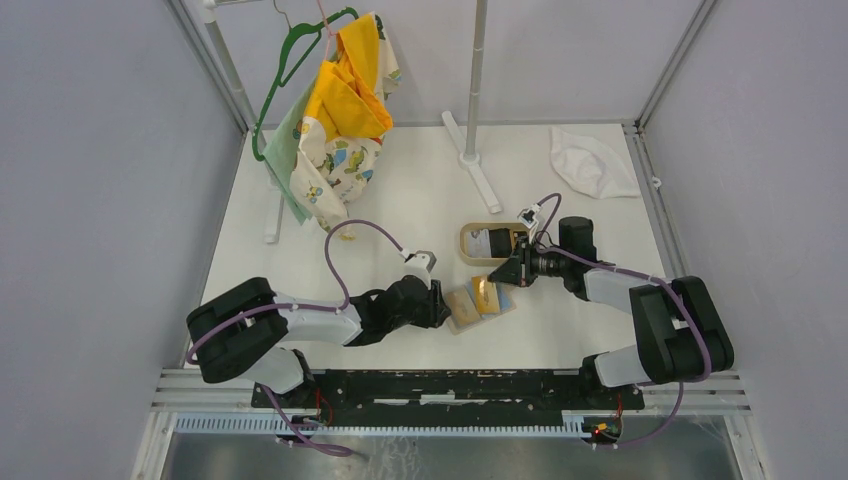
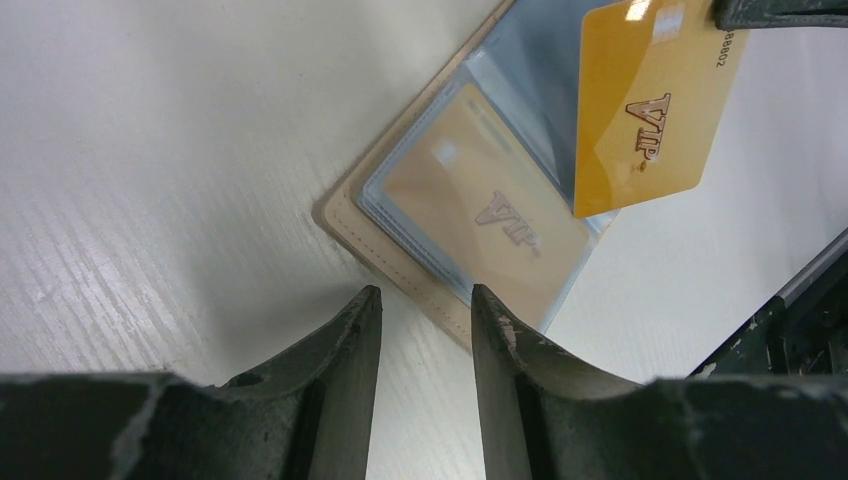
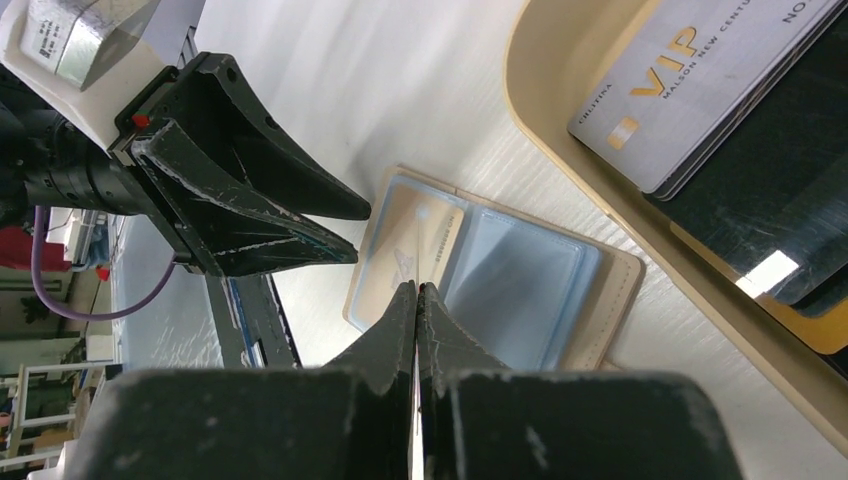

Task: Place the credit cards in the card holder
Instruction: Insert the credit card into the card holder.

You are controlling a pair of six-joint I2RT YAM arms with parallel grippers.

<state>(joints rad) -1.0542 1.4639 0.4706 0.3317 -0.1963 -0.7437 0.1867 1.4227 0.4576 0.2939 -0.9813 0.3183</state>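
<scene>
Above card holder (image 3: pixel 515 290) — right pincer (image 3: pixel 417 289) pinches gold card (image 2: pixel 645 110).

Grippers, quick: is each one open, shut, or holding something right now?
Left gripper: open, empty, jaws at the card holder edge.
Right gripper: shut on a gold card over the card holder.

Matt white tabletop (image 2: pixel 150 150), faintly grained like painted wood. Glossy plastic gold card (image 2: pixel 645 110) with shiny raised lettering. Tan holder (image 2: pixel 400 260) matt and leather-like at the rim, with clear glossy plastic sleeves inside. Brushed metallic sheen on the silver card (image 3: pixel 690 90); mirror gloss on the dark card (image 3: pixel 760 200). Smooth matt tan tray (image 3: pixel 535 110). Hard black plastic on left hand (image 2: pixel 425 295) and right hand (image 3: pixel 417 290), scuffed and chipped pale along the edges.
</scene>
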